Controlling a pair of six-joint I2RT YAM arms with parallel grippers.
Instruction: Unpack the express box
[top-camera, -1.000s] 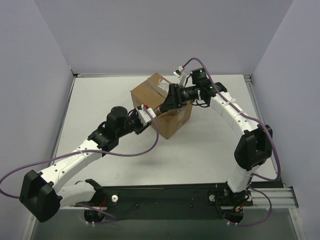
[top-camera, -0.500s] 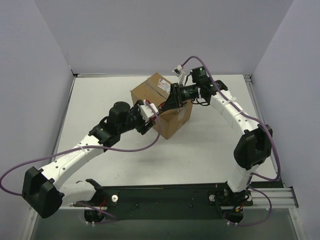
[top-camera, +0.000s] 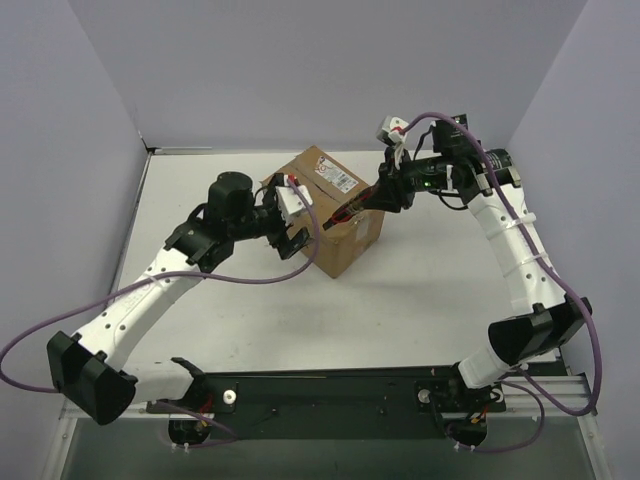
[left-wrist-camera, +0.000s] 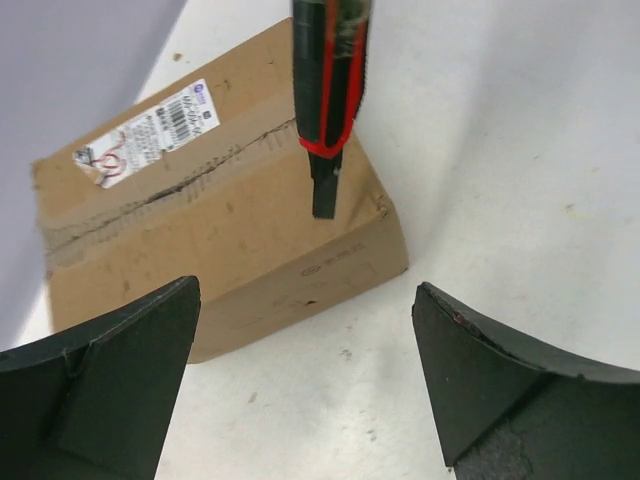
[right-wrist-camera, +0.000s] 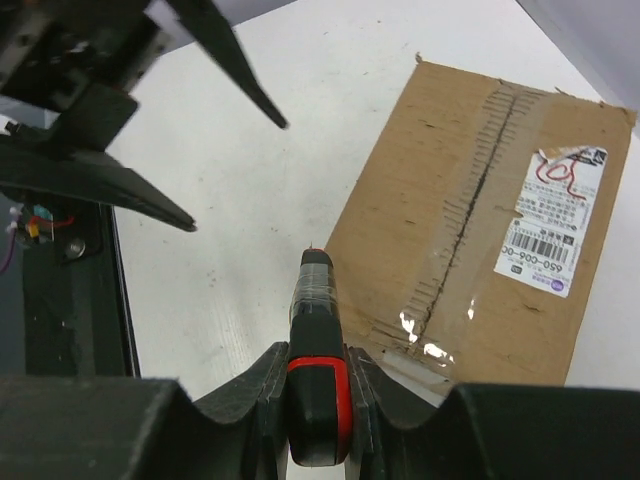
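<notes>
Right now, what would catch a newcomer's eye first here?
A brown express box with a white label sits toward the back of the table. The right end effector grips a red-and-black cutter above its taped top, while the left end effector hovers open beside it.

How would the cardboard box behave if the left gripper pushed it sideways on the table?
The express box sits flat on a broad base on the smooth table, so it would likely slide rather than tip. Its cardboard looks stiff, but the tape seam looks cut, so the top flaps may give.
</notes>
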